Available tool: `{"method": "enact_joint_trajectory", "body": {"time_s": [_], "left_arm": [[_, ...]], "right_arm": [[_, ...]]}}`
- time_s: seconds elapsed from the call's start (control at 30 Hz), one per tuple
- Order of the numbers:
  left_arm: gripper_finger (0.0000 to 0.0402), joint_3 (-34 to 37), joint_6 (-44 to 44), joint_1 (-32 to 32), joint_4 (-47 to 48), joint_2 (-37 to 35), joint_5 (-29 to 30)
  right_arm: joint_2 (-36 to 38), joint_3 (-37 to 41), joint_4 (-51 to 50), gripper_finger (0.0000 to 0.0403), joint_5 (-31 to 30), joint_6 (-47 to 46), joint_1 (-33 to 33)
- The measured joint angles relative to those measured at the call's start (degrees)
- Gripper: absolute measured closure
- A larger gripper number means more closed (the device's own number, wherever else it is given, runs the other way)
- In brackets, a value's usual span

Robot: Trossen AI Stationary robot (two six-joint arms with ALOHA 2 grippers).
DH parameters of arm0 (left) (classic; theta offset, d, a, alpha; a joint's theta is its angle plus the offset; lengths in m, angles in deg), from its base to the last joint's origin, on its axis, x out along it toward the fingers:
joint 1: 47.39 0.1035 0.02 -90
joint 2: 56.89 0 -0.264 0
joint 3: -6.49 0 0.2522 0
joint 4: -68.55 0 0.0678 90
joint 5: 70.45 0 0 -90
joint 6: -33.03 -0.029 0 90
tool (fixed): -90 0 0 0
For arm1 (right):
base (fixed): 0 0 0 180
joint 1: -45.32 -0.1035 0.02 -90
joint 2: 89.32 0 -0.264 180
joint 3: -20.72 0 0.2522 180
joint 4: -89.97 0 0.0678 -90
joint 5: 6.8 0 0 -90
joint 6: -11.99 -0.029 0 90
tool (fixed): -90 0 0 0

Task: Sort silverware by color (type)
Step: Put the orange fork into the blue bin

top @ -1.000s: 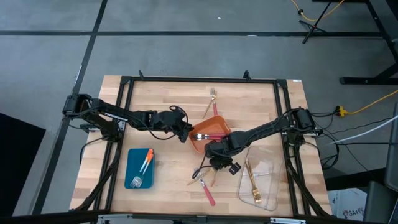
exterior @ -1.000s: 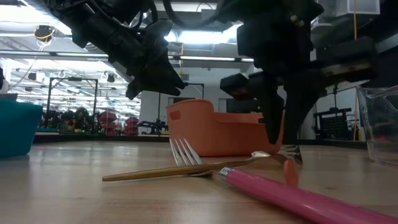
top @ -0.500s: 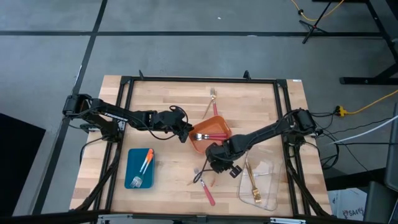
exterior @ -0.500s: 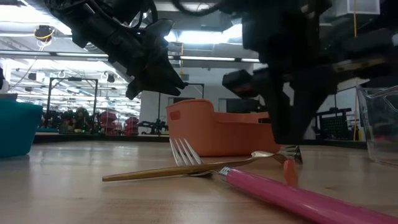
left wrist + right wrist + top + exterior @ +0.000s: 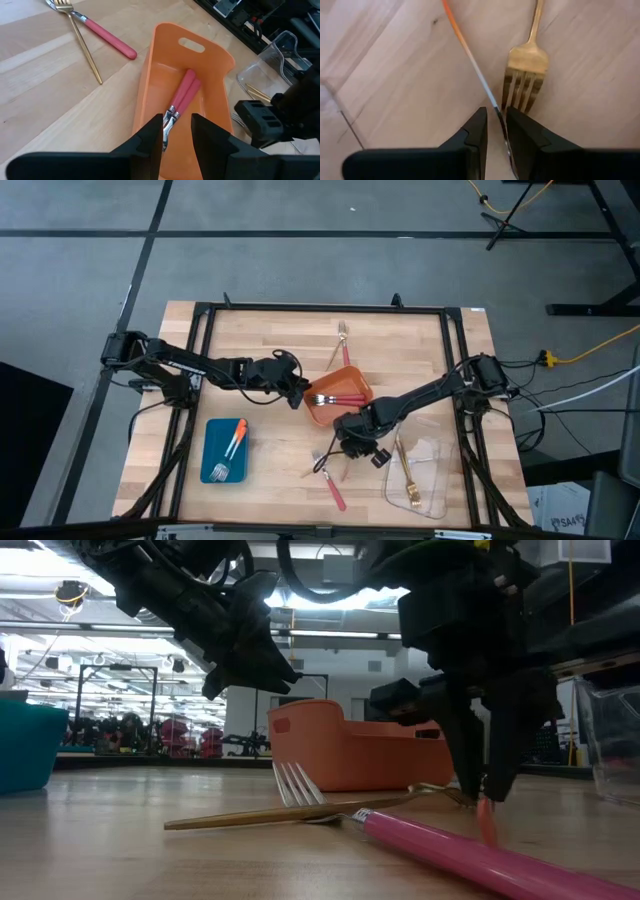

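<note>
Just beside the orange tray, on its near side, we see the right tool low over the wooden surface, its fingers still part open around the thin metal shaft of an orange-handled fork. A second ago this fork's orange end touched the wood; now the low view shows it still down on the wood, tilted below the tool. A gold fork lies flat right beside it, tines toward the tool. A pink-handled fork and the same gold fork lie crossed on the surface near the tray.

Above the tray's left end, the left tool has not moved; its fingers are part open and hold nothing.

Left of the orange tray, a blue tray holds orange-handled forks. Right of it, a clear tray holds gold forks. Beyond it, two more forks lie loose.
</note>
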Motion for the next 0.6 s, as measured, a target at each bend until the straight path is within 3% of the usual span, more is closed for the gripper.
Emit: {"method": "enact_joint_trajectory", "body": {"time_s": [0.3,0.6], "left_arm": [[0.0308,0.0,0.0,0.0,0.0,0.0,0.1],[0.0308,0.0,0.0,0.0,0.0,0.0,0.1]], "right_arm": [[0.0,1.5,1.3,0.0336,1.2,0.0,1.7],[0.0,1.5,1.7,0.0399,1.2,0.0,1.6]]}}
